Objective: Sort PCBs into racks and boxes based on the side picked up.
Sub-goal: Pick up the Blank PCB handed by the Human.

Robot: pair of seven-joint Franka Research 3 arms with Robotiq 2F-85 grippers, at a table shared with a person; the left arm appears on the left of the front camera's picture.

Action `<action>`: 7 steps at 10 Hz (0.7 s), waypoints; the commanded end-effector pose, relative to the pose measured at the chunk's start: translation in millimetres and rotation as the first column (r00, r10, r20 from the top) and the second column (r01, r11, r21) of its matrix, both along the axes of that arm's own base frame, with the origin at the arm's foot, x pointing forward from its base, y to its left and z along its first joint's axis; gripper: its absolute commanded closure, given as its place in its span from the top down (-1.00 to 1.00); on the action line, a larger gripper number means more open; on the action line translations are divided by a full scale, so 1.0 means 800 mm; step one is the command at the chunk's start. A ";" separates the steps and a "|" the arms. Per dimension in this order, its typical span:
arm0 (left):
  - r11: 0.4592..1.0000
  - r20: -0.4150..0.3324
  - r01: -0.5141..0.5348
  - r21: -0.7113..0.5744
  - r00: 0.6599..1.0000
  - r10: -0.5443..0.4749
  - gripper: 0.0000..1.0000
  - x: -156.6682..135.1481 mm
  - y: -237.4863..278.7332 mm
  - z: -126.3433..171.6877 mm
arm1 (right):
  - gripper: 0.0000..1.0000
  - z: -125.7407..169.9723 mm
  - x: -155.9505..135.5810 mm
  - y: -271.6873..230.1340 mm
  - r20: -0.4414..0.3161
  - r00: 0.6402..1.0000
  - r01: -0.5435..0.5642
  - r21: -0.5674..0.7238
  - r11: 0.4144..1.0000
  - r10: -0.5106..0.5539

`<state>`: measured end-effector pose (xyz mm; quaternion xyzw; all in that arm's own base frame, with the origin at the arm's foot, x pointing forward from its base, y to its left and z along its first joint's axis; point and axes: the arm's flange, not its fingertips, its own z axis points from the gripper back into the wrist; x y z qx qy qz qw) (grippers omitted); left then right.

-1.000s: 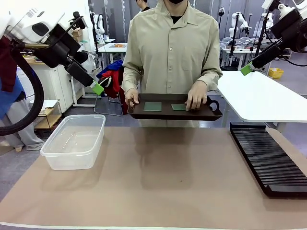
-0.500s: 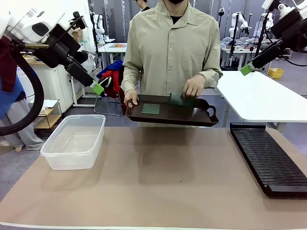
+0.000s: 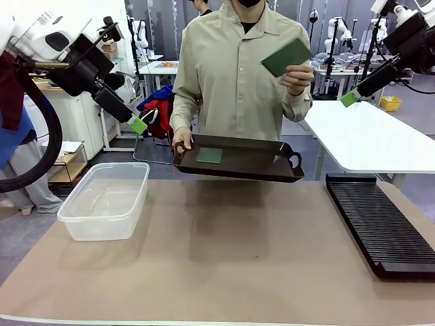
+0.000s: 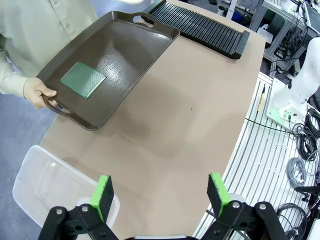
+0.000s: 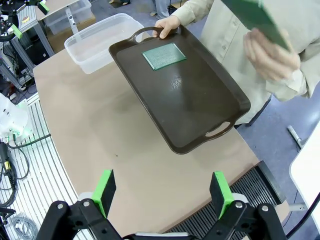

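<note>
1. The raised PCB (image 3: 287, 56): plain mid-green on the face shown; darker green in the right wrist view.
2. The PCB on the tray (image 4: 83, 80): paler green, with a fine dotted grid across the whole face.
3. The tray (image 3: 258, 165): dark brown and glossy, with pale glints on its floor.
4. The box (image 3: 105, 200): clear, faintly milky, no pattern.
5. The rack (image 3: 380, 227): black, closely striped by parallel slots.
6. The table top (image 3: 224, 265): flat tan-brown, unpatterned.
7. The shirt (image 3: 234, 75): pale khaki, plain.
8. The left gripper (image 4: 160, 185) and right gripper (image 5: 162, 182): black fingers, bright green pads.
</note>
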<state>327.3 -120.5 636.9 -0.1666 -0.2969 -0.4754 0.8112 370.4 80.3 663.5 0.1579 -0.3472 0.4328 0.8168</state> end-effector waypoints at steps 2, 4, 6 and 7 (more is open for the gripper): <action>1.000 0.012 0.001 0.002 1.000 -0.001 1.00 -0.001 -0.001 -0.001 | 1.00 -0.001 0.000 0.001 -0.003 1.000 -0.002 0.000 1.000 0.002; 1.000 0.012 0.001 0.002 1.000 -0.001 1.00 -0.001 -0.001 -0.001 | 1.00 -0.001 0.000 0.001 -0.003 1.000 -0.002 0.000 1.000 0.002; 1.000 0.012 0.001 0.002 1.000 -0.001 1.00 -0.001 -0.001 -0.001 | 1.00 -0.001 0.000 0.001 -0.003 1.000 -0.002 0.000 1.000 0.002; 1.000 0.012 0.001 0.002 1.000 -0.001 1.00 -0.001 -0.001 -0.001 | 1.00 -0.001 0.000 0.001 -0.003 1.000 -0.002 0.000 1.000 0.002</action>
